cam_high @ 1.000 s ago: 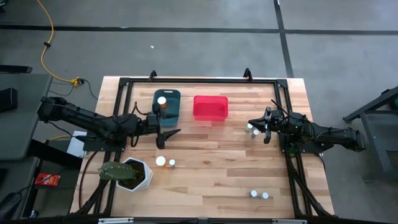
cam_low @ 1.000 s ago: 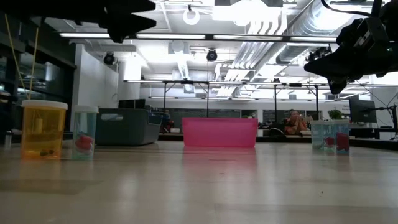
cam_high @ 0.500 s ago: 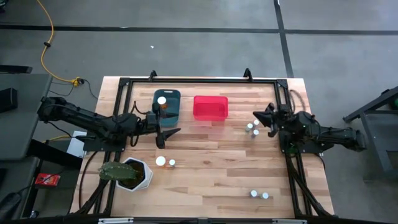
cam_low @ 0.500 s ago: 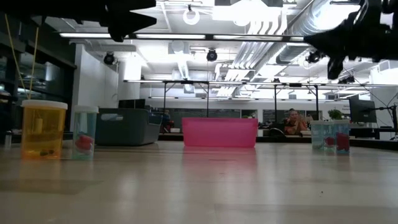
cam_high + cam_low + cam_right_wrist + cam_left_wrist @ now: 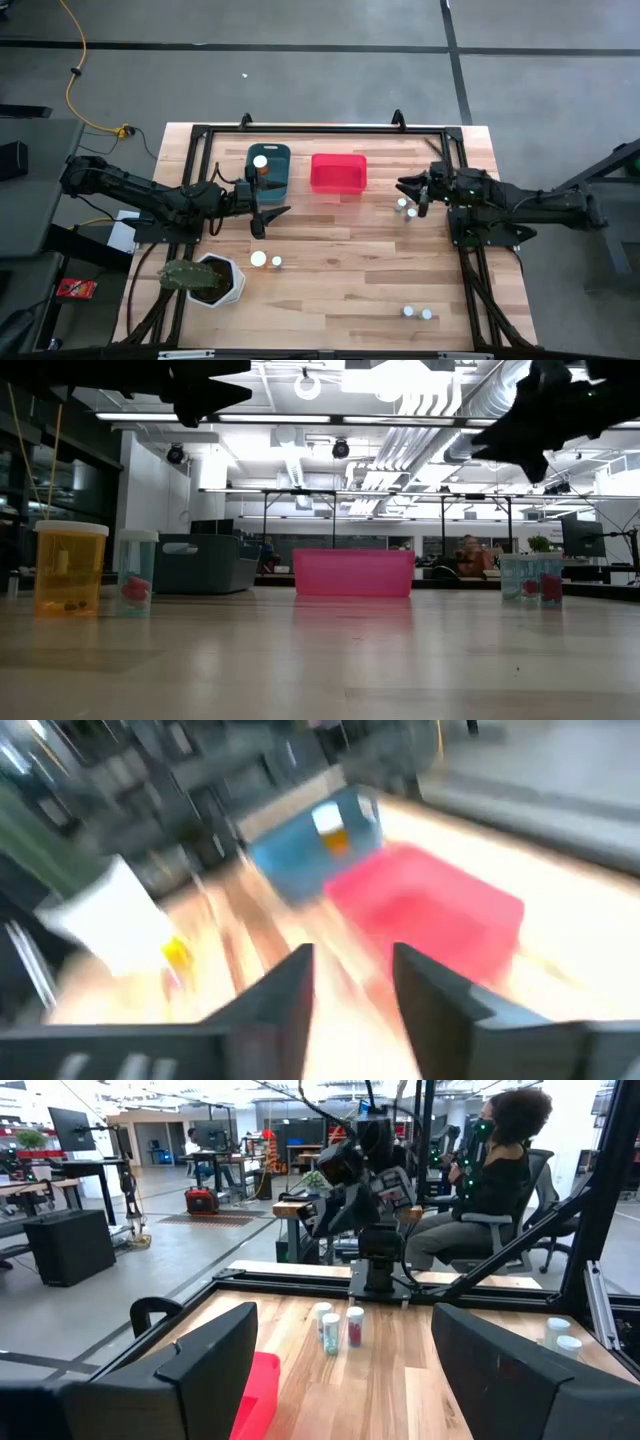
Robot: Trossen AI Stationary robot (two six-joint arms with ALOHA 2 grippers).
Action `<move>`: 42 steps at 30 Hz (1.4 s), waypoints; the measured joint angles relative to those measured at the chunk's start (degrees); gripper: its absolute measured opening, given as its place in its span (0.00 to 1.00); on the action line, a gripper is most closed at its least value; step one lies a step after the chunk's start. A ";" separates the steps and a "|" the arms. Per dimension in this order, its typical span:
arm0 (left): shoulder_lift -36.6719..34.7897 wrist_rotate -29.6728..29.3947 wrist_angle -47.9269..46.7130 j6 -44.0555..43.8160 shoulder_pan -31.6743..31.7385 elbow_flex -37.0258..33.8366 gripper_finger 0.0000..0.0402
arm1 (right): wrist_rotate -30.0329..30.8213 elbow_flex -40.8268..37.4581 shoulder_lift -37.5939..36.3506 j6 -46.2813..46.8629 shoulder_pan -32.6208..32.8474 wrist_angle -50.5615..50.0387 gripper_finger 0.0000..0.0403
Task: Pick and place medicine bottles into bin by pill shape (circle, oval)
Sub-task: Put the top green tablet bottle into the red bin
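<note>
Medicine bottles (image 5: 405,208): a group of three stands on the table (image 5: 340,260) at about four o'clock from the red bin (image 5: 338,172). My right gripper (image 5: 415,190) hovers just beside them, fingers apart with nothing between. Risk: descending off-centre, one finger could topple any bottle or pinch two together. My left gripper (image 5: 262,212) waits wide open at six o'clock from the teal bin (image 5: 270,168).

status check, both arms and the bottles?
Left pincer open, empty, parked beside teal bin. Right pincer empty, above three bottles right of red bin. Nothing blocking.
</note>
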 joint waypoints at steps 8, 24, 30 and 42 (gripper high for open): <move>0.00 0.00 -0.13 0.00 0.02 0.00 0.72 | -2.63 9.47 13.01 0.43 0.00 -23.53 0.47; 0.02 0.00 -0.61 0.00 0.02 0.00 0.72 | -0.15 9.56 27.23 -10.13 0.00 -23.57 0.47; 0.02 -0.39 -0.61 0.00 0.01 0.00 0.72 | 0.24 9.57 27.26 -10.11 0.00 -23.57 0.47; 0.02 -0.42 -0.60 0.00 0.02 0.00 0.72 | 1.59 9.62 29.18 1.98 0.00 -26.50 0.47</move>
